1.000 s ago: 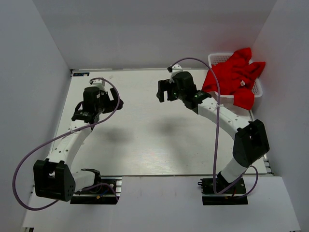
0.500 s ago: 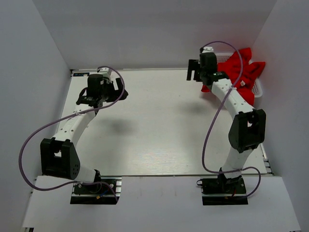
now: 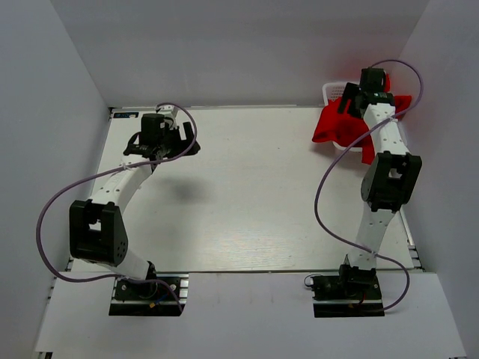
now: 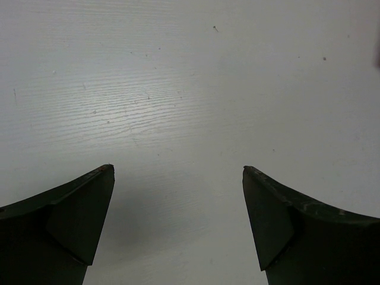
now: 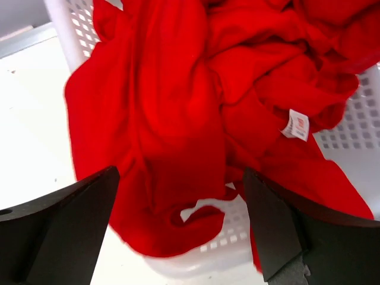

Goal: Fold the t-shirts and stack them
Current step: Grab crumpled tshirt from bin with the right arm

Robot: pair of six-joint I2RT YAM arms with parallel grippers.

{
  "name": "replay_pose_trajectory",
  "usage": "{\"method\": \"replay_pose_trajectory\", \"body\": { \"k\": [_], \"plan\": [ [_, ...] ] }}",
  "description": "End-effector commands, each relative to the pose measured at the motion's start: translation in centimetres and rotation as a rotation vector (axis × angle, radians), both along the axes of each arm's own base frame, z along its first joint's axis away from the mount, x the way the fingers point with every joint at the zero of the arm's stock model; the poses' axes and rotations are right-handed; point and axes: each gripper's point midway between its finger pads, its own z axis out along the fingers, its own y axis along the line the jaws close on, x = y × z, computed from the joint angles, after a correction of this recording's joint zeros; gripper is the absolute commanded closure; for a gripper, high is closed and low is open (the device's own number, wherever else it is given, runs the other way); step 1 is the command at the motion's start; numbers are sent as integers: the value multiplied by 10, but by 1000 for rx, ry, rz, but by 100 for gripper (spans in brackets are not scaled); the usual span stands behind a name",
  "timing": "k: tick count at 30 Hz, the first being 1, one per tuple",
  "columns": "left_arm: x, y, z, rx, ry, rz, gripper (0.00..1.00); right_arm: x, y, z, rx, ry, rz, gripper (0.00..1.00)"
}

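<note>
As R end effector (image 5: 179, 171) hovers, t-shirts (image 5: 172, 89) beneath

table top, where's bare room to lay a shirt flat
The middle of the table, from the left gripper across to the basket, is bare. Crowded only at the far right corner: basket heaped with t-shirts, right gripper open above them.
</note>
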Motion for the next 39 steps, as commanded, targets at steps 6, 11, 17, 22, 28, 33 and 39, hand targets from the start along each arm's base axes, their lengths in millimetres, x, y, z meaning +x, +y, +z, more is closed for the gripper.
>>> {"method": "replay_pose_trajectory", "body": {
  "k": [6, 11, 17, 22, 28, 33, 39],
  "plan": [
    [4, -5, 9, -17, -12, -33, 0, 21, -1, -19, 100, 8, 89, 10],
    [4, -7, 6, -29, 2, -35, 0, 28, -2, -33, 139, 9, 94, 21],
    [3, -5, 2, -29, 13, -22, 0, 31, 1, -37, 193, -20, 124, 46],
    [3, -4, 1, -24, 12, -14, 0, 36, -1, -35, 215, -39, 120, 58],
    [-5, -1, 1, -25, 14, -2, 0, 36, 2, -39, 233, -31, 144, 96],
    [-3, 0, 7, -23, -6, 6, 0, 35, 6, -5, 213, -88, 178, 100],
    [-3, 0, 17, -37, -34, 11, 0, 26, 2, 120, 109, -330, 226, 100]
  ]
}}
